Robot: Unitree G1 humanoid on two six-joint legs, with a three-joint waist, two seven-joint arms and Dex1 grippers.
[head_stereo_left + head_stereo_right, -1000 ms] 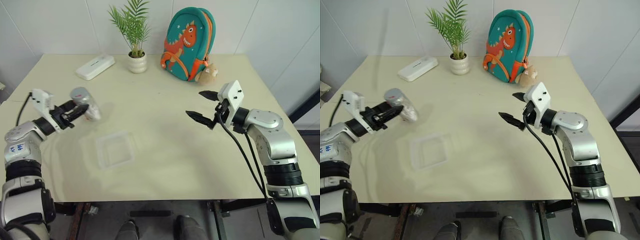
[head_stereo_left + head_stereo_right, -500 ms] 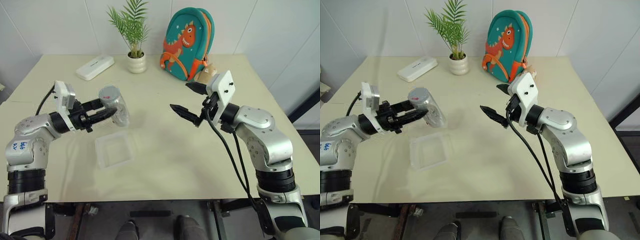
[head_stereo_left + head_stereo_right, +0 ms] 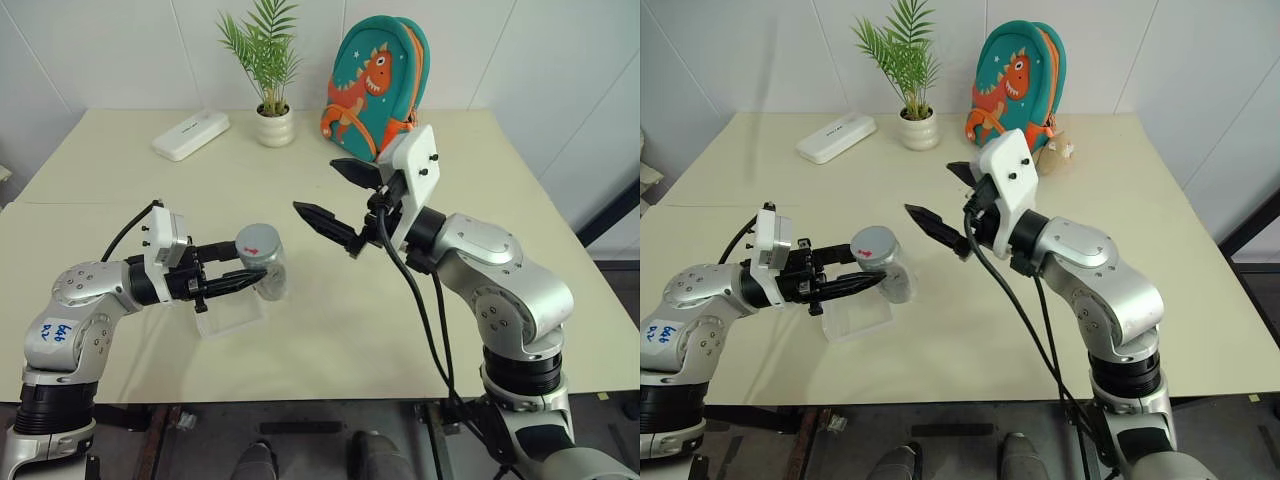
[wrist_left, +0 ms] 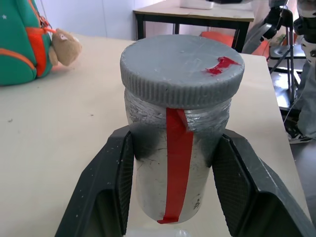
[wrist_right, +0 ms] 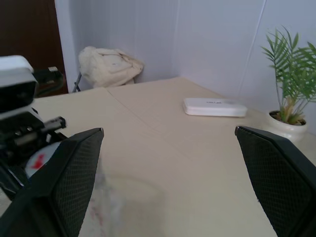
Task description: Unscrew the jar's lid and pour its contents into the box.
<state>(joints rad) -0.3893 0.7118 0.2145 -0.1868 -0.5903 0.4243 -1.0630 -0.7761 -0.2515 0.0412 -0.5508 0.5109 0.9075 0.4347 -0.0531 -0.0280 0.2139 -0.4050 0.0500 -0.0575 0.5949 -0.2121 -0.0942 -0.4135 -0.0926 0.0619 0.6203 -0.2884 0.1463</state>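
Jar (image 3: 268,276) light, slick plastic; left gripper (image 3: 232,284) clamps body over box (image 3: 228,312). Take ribbed lid (image 4: 182,68) rim; right gripper (image 3: 338,198) gapes wide.

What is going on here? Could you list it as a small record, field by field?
left pincer: shut on the jar, held upright above the box
lid: on the jar, grey with a red mark
right pincer: open, holding nothing, raised beside the jar, apart from the lid
box: clear tray lying on the table under the jar
back of table: white case, potted plant, dinosaur backpack
stage: lid not yet unscrewed, nothing poured
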